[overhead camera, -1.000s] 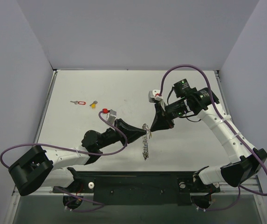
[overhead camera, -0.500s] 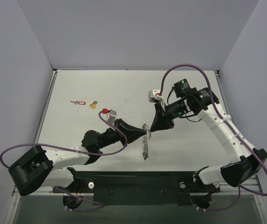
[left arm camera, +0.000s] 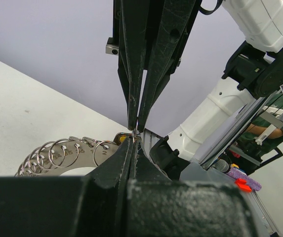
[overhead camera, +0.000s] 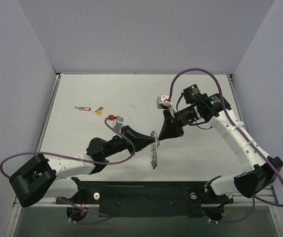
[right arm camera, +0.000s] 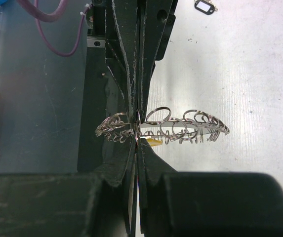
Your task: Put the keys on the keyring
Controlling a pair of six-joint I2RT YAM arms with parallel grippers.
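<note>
Where the two arms meet over the middle of the counter (overhead camera: 190,155), the left hand (overhead camera: 155,141) and the right hand (overhead camera: 159,138) stand tip to tip at the keyring (overhead camera: 154,152). Left hand: fingers pressed together, pinching the keyring at its upper end, with the rest of the small linked rings trailing toward the near edge. Right hand: fingers also pressed together, tips on the same spot from the opposite side; whether they nip a link or only touch it, I cannot tell. The right wrist view shows a small yellow piece (right arm camera: 153,142) just beside the tips, too little of it visible to name. Two keys lie well apart from the hands at the counter's far left — a red-tagged key (overhead camera: 83,108) and, near it, a yellow-headed key (overhead camera: 99,110).
</note>
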